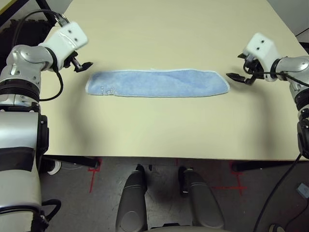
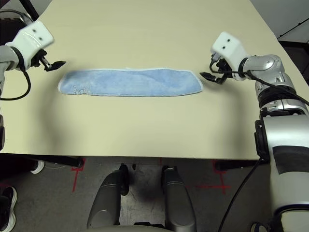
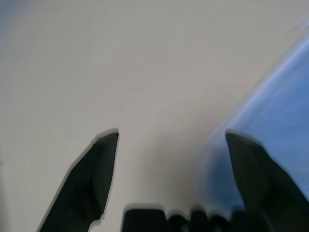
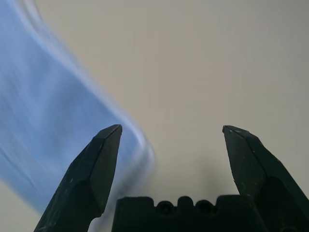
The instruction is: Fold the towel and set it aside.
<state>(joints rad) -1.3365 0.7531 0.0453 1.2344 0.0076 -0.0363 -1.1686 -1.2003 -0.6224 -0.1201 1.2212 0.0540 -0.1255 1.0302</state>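
Observation:
The towel (image 1: 157,83) is a light blue terry cloth with white edging, lying flat as a long narrow strip across the middle of the table (image 1: 164,130), a small dark logo near its left end. My left gripper (image 1: 83,65) hovers just beyond the strip's left end, open and holding nothing. In the left wrist view the left gripper (image 3: 171,137) has its fingers wide apart, with the towel (image 3: 277,111) beside one of them. My right gripper (image 1: 239,73) is just off the right end, also open and not holding anything. The towel (image 4: 43,106) runs past one fingertip in the right wrist view.
The tan table reaches well beyond the towel on every side. Its front edge runs along the lower part of the head views, with grey floor and red tape marks (image 1: 94,170) below. Black cables (image 1: 50,87) hang from both arms.

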